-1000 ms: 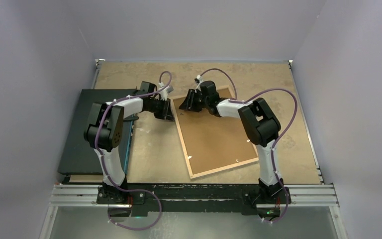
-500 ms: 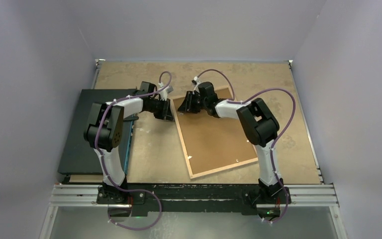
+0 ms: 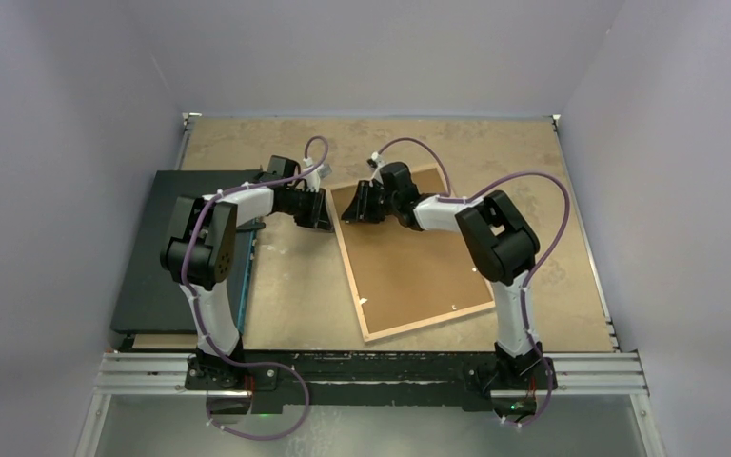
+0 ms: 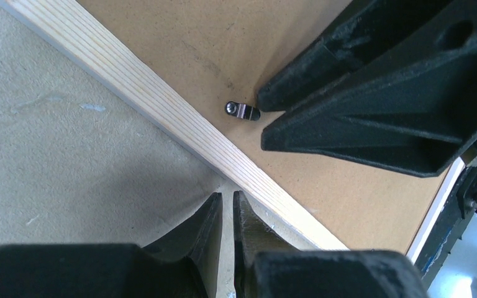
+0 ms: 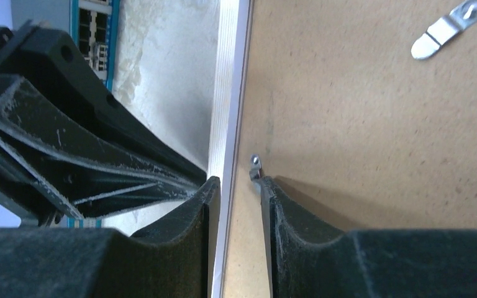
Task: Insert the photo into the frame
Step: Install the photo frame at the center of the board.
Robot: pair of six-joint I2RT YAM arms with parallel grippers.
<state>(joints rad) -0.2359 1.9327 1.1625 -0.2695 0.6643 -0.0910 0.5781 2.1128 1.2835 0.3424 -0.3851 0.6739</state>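
- Just inside the frame's (image 3: 426, 322) wood rail at its 11 o'clock corner, my right gripper (image 5: 236, 181) has fingers narrowly parted; they do not pinch it.
- A metal clip (image 5: 256, 166) touches my inner finger.
- My left gripper (image 4: 227, 195), all but closed on nothing, sits just outside that corner, at 9 o'clock.
- The frame lies back-up on the table (image 3: 295, 295).

White links (image 3: 217, 314), black joint housings (image 3: 495, 233), looping purple cables (image 3: 533, 181); the black right gripper (image 5: 239, 183) looks dusty, perhaps scuffed.

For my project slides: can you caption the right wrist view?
Right gripper just inside the light-wood rim of the face-down rectangular picture frame, a small silver metal tab beside one finger.
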